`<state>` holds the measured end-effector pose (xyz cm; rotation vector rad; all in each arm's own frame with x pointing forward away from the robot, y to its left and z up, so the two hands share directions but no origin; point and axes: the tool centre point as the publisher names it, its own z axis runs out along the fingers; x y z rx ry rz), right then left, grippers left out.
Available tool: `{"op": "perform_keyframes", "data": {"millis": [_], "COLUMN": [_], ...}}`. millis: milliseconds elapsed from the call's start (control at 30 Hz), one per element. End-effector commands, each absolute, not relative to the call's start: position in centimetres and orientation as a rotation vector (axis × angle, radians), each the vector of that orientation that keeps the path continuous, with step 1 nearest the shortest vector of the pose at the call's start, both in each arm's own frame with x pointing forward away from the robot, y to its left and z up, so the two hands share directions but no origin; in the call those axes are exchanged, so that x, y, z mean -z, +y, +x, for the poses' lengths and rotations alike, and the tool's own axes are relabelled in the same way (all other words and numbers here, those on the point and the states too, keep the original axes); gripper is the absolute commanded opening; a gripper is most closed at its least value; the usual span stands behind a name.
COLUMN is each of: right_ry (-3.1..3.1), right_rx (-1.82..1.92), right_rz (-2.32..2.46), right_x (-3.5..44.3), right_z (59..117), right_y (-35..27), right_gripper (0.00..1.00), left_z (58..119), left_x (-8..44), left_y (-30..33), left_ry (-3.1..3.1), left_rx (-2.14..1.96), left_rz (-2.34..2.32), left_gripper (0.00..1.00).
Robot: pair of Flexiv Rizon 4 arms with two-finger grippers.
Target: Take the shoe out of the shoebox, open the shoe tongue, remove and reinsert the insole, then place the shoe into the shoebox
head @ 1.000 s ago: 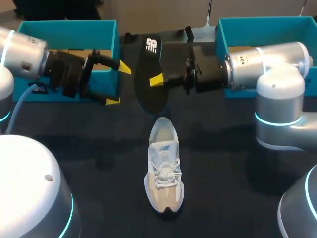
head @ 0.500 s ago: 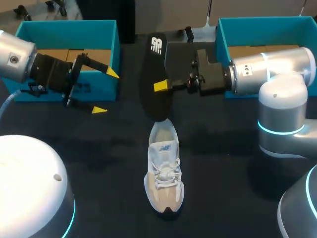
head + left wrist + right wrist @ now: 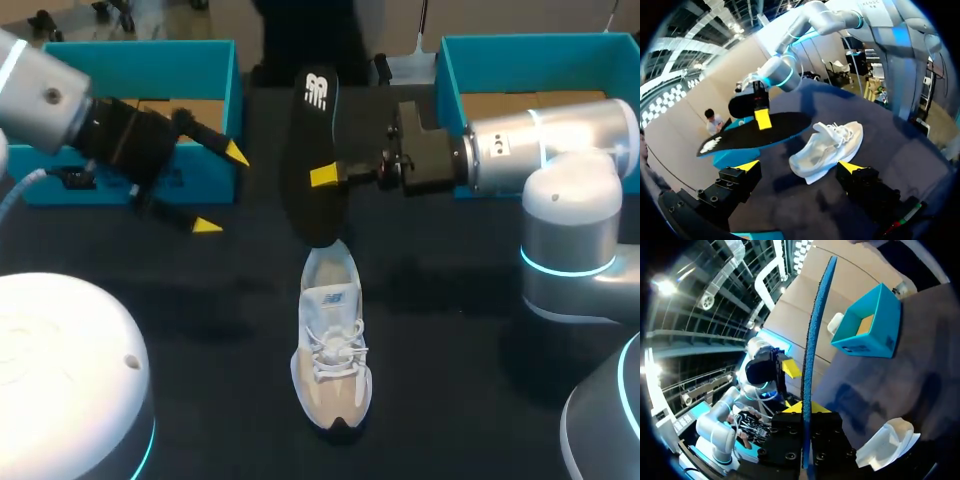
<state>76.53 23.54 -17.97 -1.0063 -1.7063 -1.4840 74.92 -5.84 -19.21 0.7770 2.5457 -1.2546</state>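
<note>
Insole (image 3: pixel 312 150), black and broad side to the camera, hangs pinched in the right gripper (image 3: pixel 325 177) in the head view. Over the last second it has barely moved, and its lower end now sits just above the heel opening of the shoe (image 3: pixel 330 350). The shoe lies on the table (image 3: pixel 200 330) between the left shoebox (image 3: pixel 130 60) and the right shoebox (image 3: pixel 540 55). The left gripper (image 3: pixel 215 190), jaws spread and empty, has drawn back toward its own box. Reinsertion looks about to start, with the left arm out of the way. In the left wrist view, the shoe (image 3: pixel 827 150) lies ahead of the parted fingers. The insole (image 3: pixel 755 135) reaches to its collar, though contact cannot be judged. This side angle shows the insole's slant, which the head view flattens. In the right wrist view, the insole (image 3: pixel 812 355) runs edge-on between that gripper's clamped fingers, showing a blue underside. The shoe (image 3: pixel 887 442) is low beside them and the left shoebox (image 3: pixel 870 325) is beyond.
</note>
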Motion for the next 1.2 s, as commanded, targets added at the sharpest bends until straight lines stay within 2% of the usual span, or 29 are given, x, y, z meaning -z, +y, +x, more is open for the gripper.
{"op": "perform_keyframes", "data": {"millis": [33, 133, 200, 600, 1000, 1200], "right_ry": [-1.768, -1.829, -1.93, -1.93, -1.918, -1.865], "right_rx": [1.533, 1.569, 1.566, 1.566, 1.758, 1.811], "right_rz": [-1.002, -1.012, -1.1, -1.1, -0.933, -0.946], "right_x": [18.6, 19.2, 19.6, 19.6, 22.5, 23.4], "right_z": [76.5, 77.2, 77.4, 77.4, 78.0, 78.1], "right_y": [23.0, 22.4, 22.3, 22.3, 22.0, 21.9], "right_gripper": [0.0, 0.0, 0.0, 0.0, 0.0, 0.0], "left_z": [75.2, 75.1, 74.5, 74.5, 73.2, 72.7], "left_x": [20.4, 21.8, 23.3, 23.3, 26.9, 28.6], "left_y": [-7.8, -8.2, -8.6, -8.6, -9.2, -9.2], "left_ry": [2.735, 2.834, 2.924, 2.924, 2.991, 3.03], "left_rx": [1.077, 1.065, 0.763, 0.763, 0.835, 0.615], "left_rz": [0.674, 0.539, 0.404, 0.404, 0.346, 0.277], "left_gripper": [1.0, 1.0, 1.0, 1.0, 1.0, 1.0]}}
